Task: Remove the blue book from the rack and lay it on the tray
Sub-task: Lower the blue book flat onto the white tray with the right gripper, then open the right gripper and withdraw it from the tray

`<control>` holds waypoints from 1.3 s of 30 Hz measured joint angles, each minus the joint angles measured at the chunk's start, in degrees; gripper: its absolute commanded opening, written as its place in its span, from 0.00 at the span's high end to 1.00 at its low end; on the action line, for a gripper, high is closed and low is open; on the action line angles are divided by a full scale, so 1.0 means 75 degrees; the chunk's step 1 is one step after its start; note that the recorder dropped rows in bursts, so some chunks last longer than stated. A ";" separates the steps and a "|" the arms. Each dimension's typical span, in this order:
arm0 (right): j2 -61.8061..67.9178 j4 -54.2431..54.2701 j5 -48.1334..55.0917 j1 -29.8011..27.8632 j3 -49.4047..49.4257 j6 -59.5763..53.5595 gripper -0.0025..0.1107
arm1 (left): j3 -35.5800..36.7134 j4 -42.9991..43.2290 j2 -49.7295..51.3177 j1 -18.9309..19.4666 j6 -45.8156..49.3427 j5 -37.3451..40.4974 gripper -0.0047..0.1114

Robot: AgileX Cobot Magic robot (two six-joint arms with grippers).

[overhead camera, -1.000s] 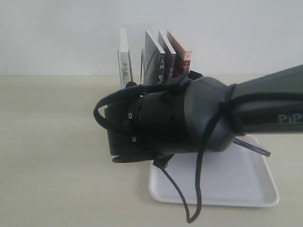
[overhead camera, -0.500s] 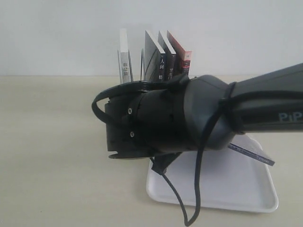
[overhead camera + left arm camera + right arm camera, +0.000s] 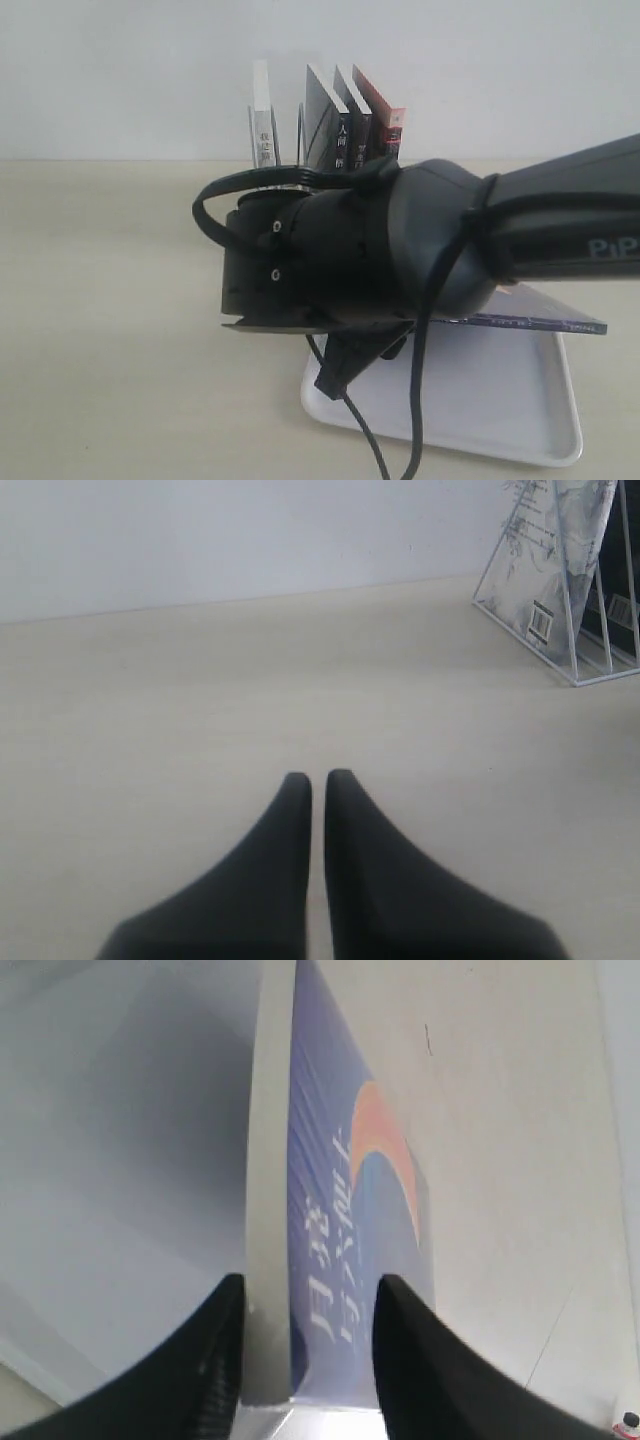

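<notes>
The blue book (image 3: 545, 323) lies level over the white tray (image 3: 480, 400), spine toward the exterior camera, its right corner past the tray's rim. My right arm (image 3: 330, 260) hides its other end. In the right wrist view the blue book (image 3: 350, 1210) sits between the fingers of my right gripper (image 3: 310, 1280), which stand wider apart than its thickness. Its page edge rests against one finger, with the tray (image 3: 120, 1160) on that side. My left gripper (image 3: 318, 775) is shut on nothing above bare table, well short of the wire rack (image 3: 524, 644).
Behind my arm the rack holds a grey-white book (image 3: 262, 125), black-spined books (image 3: 340, 135) and a red-and-teal one (image 3: 392, 125). A black cable (image 3: 415, 420) hangs over the tray's front. A white wall closes off the back of the table.
The book was tilted with its right end down; it is now level and reaches further right. The tray has shifted toward the near side. The right wrist moved lower.
</notes>
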 measured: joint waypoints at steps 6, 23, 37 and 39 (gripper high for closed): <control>-0.0015 0.0081 0.0000 0.0312 0.0000 -0.0023 0.61 | 0.0000 0.0000 0.0000 0.0000 0.0000 0.0000 0.92; -0.1390 -0.0007 -0.0011 0.1750 -0.0846 -0.0122 0.98 | 0.0000 0.0000 0.0000 0.0000 0.0000 0.0000 0.92; -0.4050 -0.0748 -0.0287 -0.0048 0.0723 0.0068 0.98 | 0.0000 0.0000 0.0000 0.0000 0.0000 0.0000 0.92; -0.4605 -0.0823 -0.1018 -0.0916 0.1481 0.0085 0.98 | 0.0000 0.0000 0.0000 0.0000 0.0000 0.0000 0.92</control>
